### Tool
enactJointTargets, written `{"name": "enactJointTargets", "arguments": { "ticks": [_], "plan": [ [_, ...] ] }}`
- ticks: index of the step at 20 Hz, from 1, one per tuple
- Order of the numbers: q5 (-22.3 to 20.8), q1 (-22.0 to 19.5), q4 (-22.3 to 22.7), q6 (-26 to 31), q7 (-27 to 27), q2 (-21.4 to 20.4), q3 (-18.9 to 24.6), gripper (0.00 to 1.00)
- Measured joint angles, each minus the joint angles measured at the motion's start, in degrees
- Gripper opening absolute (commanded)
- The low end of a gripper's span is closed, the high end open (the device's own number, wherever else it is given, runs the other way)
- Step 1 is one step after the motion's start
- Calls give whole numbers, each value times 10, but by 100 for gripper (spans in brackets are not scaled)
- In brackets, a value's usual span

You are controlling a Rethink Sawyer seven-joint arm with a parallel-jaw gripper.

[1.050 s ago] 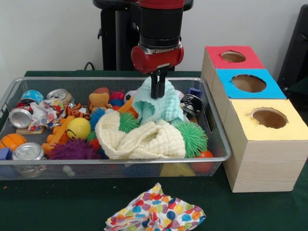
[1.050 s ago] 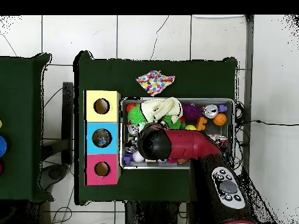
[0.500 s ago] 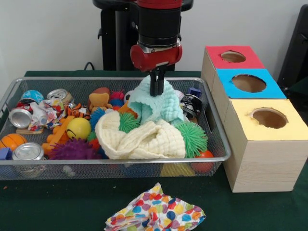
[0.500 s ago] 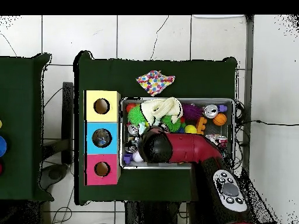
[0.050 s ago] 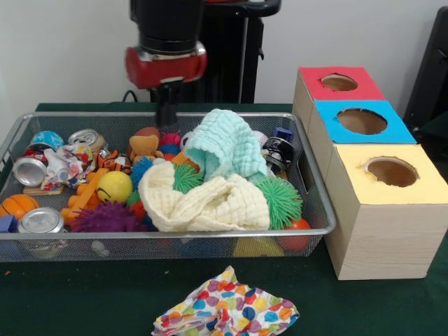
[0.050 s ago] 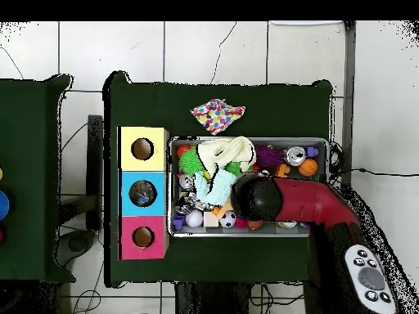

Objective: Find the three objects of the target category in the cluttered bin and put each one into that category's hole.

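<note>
A: Gripper (image 5: 166, 112) at upper centre-left of the front view, above the far rim of the wire bin (image 5: 318, 203). Fingers narrow, close together, holding nothing.

B: And the mint cloth (image 5: 225, 143)?

A: Heaped in the middle of the bin, peaked, lying behind the cream cloth (image 5: 206, 203). Apart from the gripper, to its right.

B: Third cloth?

A: Polka-dot cloth (image 5: 225, 310) outside the bin, on the green bench (image 5: 84, 297) at the bottom of the frame.

B: Boxes?

A: Right of the bin: red-topped box (image 5: 336, 84), blue-topped box (image 5: 360, 121), yellow-topped box (image 5: 392, 173), each with one round hole.

B: Other clutter?

A: Crushed cans (image 5: 42, 220), a yellow ball (image 5: 114, 187), green spiky balls (image 5: 280, 201), a small basketball (image 5: 17, 205).
</note>
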Motion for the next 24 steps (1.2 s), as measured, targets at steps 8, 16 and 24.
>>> {"name": "enactJointTargets", "arguments": {
  "ticks": [8, 16, 24],
  "plan": [
    [-29, -49, -44, 24, 0, 3, 21, 0],
    [-38, -29, -44, 24, 0, 8, 34, 0],
    [-38, 1, -42, 24, 0, 9, 48, 0]
  ]
}}
